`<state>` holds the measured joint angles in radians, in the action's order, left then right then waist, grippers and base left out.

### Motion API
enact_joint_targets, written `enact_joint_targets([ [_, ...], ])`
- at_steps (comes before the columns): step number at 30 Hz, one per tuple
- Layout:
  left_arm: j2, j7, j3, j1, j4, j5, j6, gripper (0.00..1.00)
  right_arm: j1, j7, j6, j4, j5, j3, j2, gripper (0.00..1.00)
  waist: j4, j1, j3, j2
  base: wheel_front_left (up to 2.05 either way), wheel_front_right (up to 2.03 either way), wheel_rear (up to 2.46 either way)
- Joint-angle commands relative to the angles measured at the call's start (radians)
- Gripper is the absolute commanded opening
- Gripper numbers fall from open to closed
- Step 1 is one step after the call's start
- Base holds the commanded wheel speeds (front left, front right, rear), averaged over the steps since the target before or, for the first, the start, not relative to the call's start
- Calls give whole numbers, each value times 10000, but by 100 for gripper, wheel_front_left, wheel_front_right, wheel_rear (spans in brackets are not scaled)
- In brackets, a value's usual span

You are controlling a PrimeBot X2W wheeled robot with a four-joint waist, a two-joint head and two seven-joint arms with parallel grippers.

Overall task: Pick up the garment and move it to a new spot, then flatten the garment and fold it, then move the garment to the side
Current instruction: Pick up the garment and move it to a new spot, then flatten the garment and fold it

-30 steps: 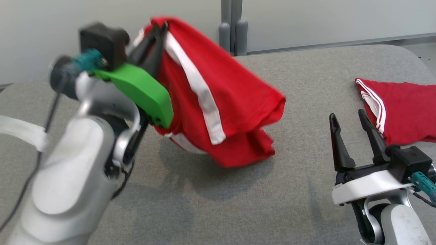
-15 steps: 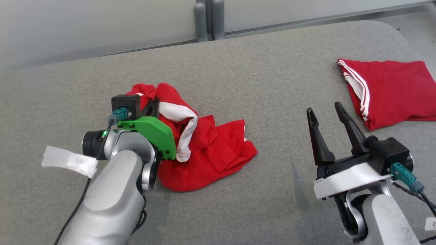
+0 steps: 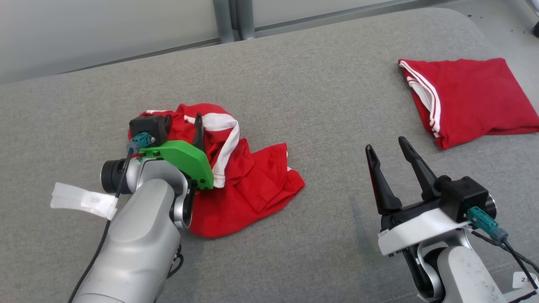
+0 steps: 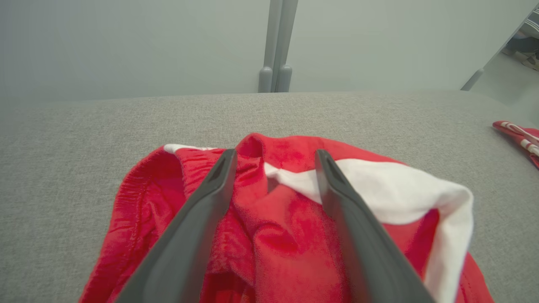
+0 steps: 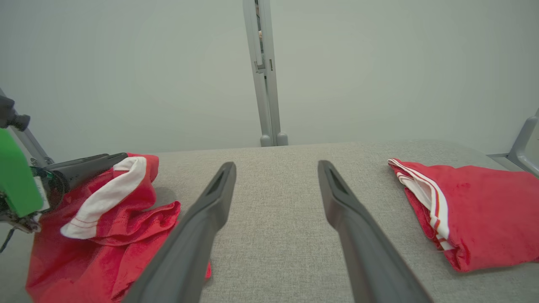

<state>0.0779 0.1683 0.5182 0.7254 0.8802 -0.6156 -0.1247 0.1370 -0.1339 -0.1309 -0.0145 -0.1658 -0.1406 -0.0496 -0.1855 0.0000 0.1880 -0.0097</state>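
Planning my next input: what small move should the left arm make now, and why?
Probably raise the left end effector straight off the crumpled red cloth garment with white stripes. Its fingers stand apart, gripping nothing, and the garment lies bunched on the grey fabric surface, so it needs clearance before flattening.

We saw that the crumpled red cloth garment (image 3: 252, 189) was soft and a bit fuzzy, with smooth white bands (image 4: 379, 189). The wide grey cloth table top (image 3: 316, 84) looked rough and woven. The folded red cloth garment (image 3: 471, 97) looked just as soft. The left gripper (image 4: 276, 153) had dull dark plastic fingers (image 4: 198, 219). Its flat green plastic plate (image 3: 181, 160) was smooth, and its silver arm (image 3: 139, 235) shone a little.
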Motion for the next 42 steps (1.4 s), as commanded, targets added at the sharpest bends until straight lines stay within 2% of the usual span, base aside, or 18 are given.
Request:
enact_joint_targets([
  [1,-33,221,11,153,118,-52,126,100,-111,-31,3,41,-43,-30,-22,100,305,0,-222,97,0,0,0],
  [8,-151,568,59,-23,178,-267,404,100,-280,9,3,109,-85,-117,-24,100,848,0,-527,97,0,0,0],
  [13,-213,346,179,-248,360,-590,828,100,-255,62,3,109,-93,-159,-24,100,1040,0,-640,97,0,0,0],
  [19,-263,-59,434,-193,340,-1068,1223,100,-135,81,3,67,-65,-209,-24,100,822,0,-558,97,0,0,0],
  [25,-261,-480,960,-170,257,-1530,1213,100,-113,12,3,105,-33,-92,-21,100,443,0,-414,97,0,0,0],
  [26,-260,-486,1021,-161,278,-1549,1153,73,-127,-3,3,111,-21,-73,-21,100,424,0,-400,97,0,0,0],
  [27,-261,-423,1052,-138,326,-1566,1050,29,-133,-14,3,118,-18,-61,-22,100,412,0,-388,97,0,0,0],
  [28,-261,-339,1085,-115,387,-1524,982,9,-135,-18,3,125,-18,-44,-22,100,409,0,-380,97,0,0,0],
  [29,-260,-259,1097,-102,442,-1489,945,0,-139,-27,3,128,-20,-21,-22,100,420,0,-374,97,0,0,0],
  [37,-20,671,713,-419,-30,-1614,864,0,-241,-125,3,146,-48,137,-22,100,1033,0,-411,97,0,0,0],
  [42,424,911,234,-1206,-1183,-1552,481,0,-320,-169,3,223,-113,102,-24,100,1472,0,-538,97,0,0,0],
])
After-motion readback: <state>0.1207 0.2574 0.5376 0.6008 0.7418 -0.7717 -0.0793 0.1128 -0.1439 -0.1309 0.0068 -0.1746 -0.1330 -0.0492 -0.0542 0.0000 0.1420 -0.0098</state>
